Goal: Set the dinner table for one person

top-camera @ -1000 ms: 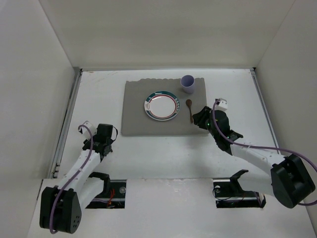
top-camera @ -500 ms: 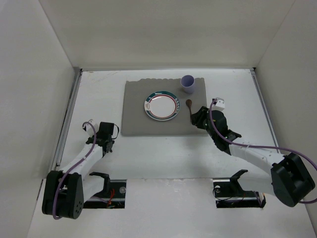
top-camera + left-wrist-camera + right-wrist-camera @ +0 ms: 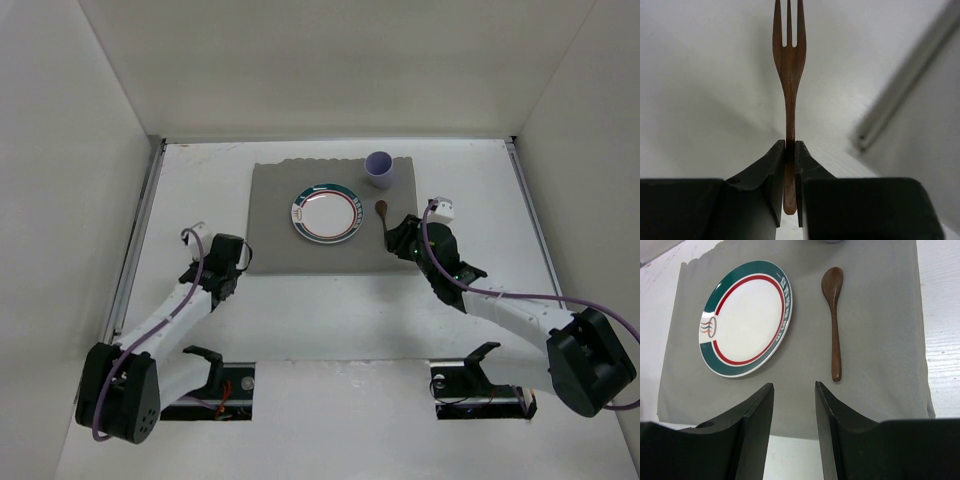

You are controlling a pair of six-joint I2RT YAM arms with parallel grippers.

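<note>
My left gripper (image 3: 790, 145) is shut on the handle of a brown wooden fork (image 3: 789, 75), whose tines point away from me above the white dinner table (image 3: 330, 310). In the top view the left gripper (image 3: 235, 258) is at the grey mat's (image 3: 272, 225) near left corner. My right gripper (image 3: 794, 386) is open and empty over the mat's near edge, just short of a wooden spoon (image 3: 834, 325). The spoon (image 3: 385, 220) lies right of a white plate (image 3: 325, 212) with a green and red rim (image 3: 745, 317). A lilac cup (image 3: 379, 168) stands on the mat's far right corner.
White walls enclose the table on three sides. A metal rail (image 3: 135, 240) runs along the left edge, also seen from the left wrist (image 3: 905, 85). The arm bases (image 3: 220, 380) sit at the near edge.
My left gripper has closed on the fork and the arm has swung right, toward the mat's left corner. The right arm has hardly moved.
</note>
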